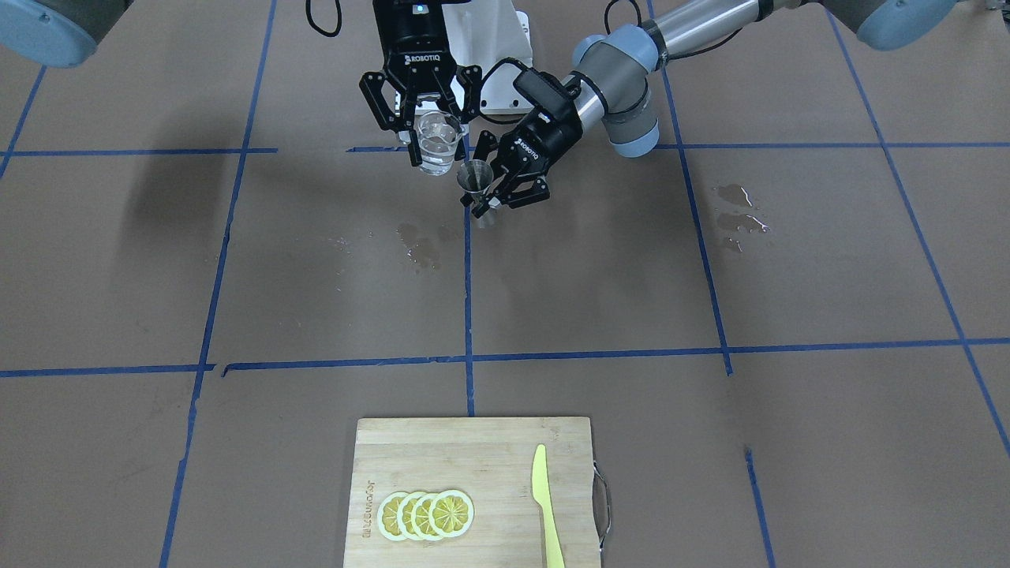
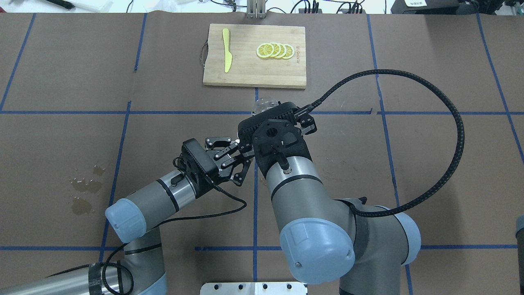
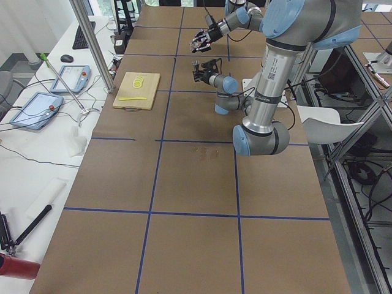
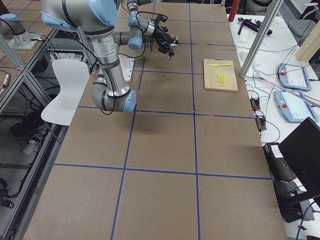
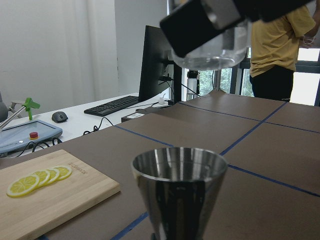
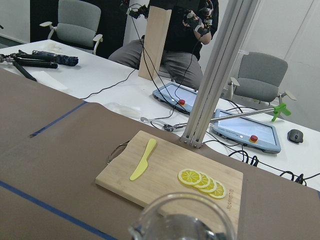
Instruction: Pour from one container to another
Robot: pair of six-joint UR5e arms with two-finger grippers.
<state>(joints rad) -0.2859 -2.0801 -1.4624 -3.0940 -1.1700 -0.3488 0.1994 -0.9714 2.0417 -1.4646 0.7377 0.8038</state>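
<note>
My right gripper (image 1: pixel 436 140) is shut on the small clear glass (image 1: pixel 438 142) and holds it above the table, roughly upright, with clear liquid in it. Just beside and below it, my left gripper (image 1: pixel 488 203) is shut on the lower half of the metal jigger (image 1: pixel 476 178), open cone up. In the left wrist view the jigger (image 5: pixel 180 185) fills the foreground and the glass (image 5: pixel 215 47) hangs above and behind its rim. The glass rim (image 6: pixel 182 220) shows at the bottom of the right wrist view. From overhead, only an edge of the glass (image 2: pixel 264 104) shows past the right wrist.
A wooden cutting board (image 1: pixel 473 450) with lemon slices (image 1: pixel 426 514) and a yellow knife (image 1: pixel 544 505) lies at the table's far side from the robot. Wet patches (image 1: pixel 418 244) sit below the grippers, others (image 1: pixel 738 213) off to the robot's left. A person (image 5: pixel 280 45) stands beyond the table.
</note>
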